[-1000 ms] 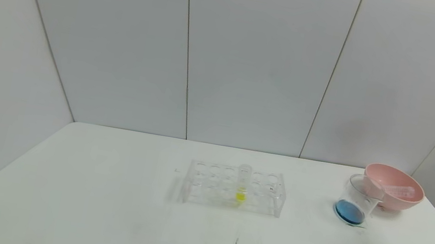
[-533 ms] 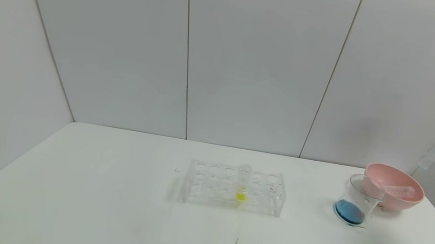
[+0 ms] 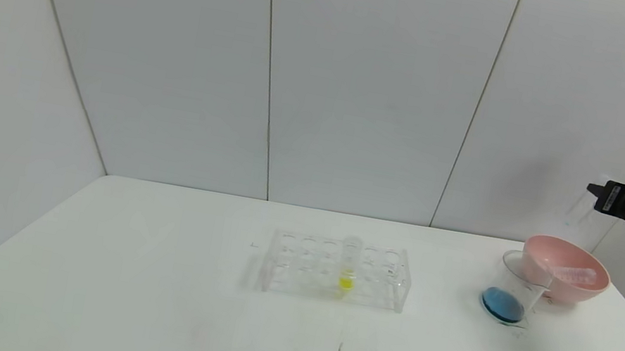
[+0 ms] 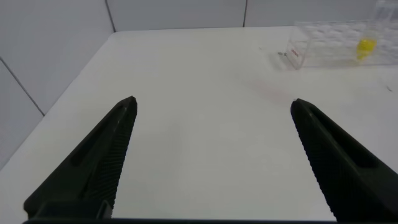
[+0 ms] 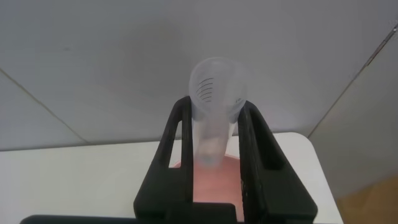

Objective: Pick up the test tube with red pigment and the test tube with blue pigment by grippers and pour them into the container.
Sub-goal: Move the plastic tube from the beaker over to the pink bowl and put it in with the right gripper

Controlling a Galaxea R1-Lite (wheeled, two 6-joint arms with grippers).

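My right gripper [image 3: 594, 188] hangs high above the pink bowl [image 3: 567, 291] at the table's far right. It is shut on a clear test tube [image 5: 214, 118] that looks empty, with its wide rim toward the wrist camera. The container [image 3: 514, 288], a small glass beaker, stands just left of the bowl with blue liquid in its bottom. Another clear, empty tube [image 3: 575, 274] lies in the bowl. No tube with red or blue liquid shows. My left gripper [image 4: 212, 104] is open and empty over the table's left part, outside the head view.
A clear tube rack [image 3: 337, 270] stands mid-table and holds one tube with yellow liquid [image 3: 348, 265]; it also shows in the left wrist view [image 4: 339, 46]. The bowl shows between the right fingers [image 5: 214, 186]. Grey wall panels close the back and sides.
My right gripper has moved left from the frame's right edge to above the pink bowl, carrying the empty tube. The rack, beaker and bowl have not moved.
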